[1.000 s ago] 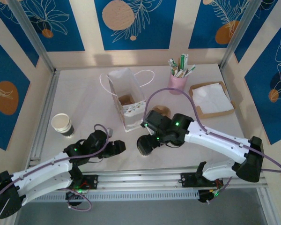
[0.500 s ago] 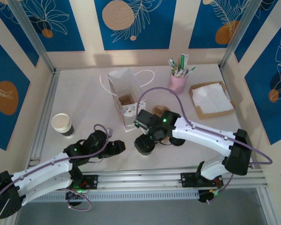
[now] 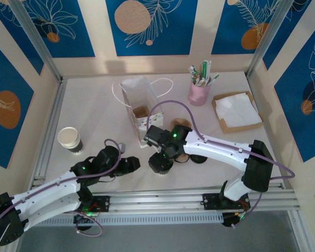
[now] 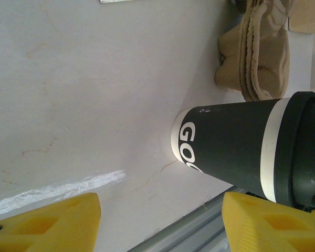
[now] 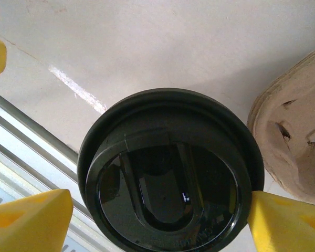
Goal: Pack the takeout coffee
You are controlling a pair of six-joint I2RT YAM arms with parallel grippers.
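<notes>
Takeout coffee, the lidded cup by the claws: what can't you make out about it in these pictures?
- Left wrist: the takeout coffee has lettering that starts "GO" and curves out of sight; the picture's right edge cuts off its lid.
- Top external: the right arm covers most of it.
- Right wrist: the lid hides the cup's body; whether the right claw grips the lid or merely flanks it is unclear.
</notes>
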